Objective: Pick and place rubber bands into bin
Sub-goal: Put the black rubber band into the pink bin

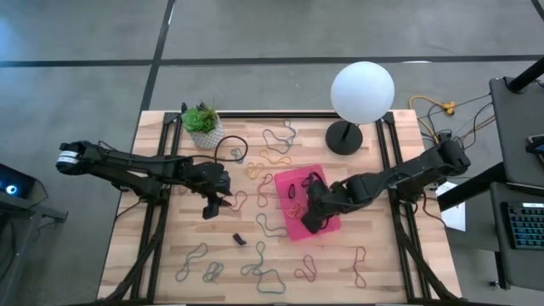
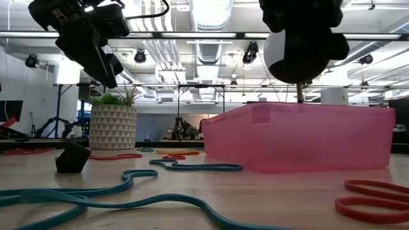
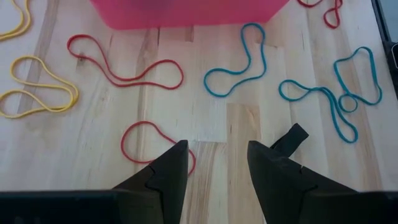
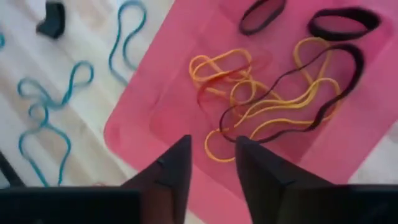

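My bin is bright translucent pink, with yellow, red and black rubber bands in it. On the pale wood desk lie blue, red and yellow bands. The plant is green, in a white pot patterned with triangles. My hands are black.

I see the pink bin on the table, teal rubber bands lying in front.

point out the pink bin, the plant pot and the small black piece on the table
pink bin (image 2: 300,137), low view, on its front wall
plant pot (image 2: 112,126), low view, on the patterned side of the pot
small black piece (image 1: 240,240), high view, on its middle
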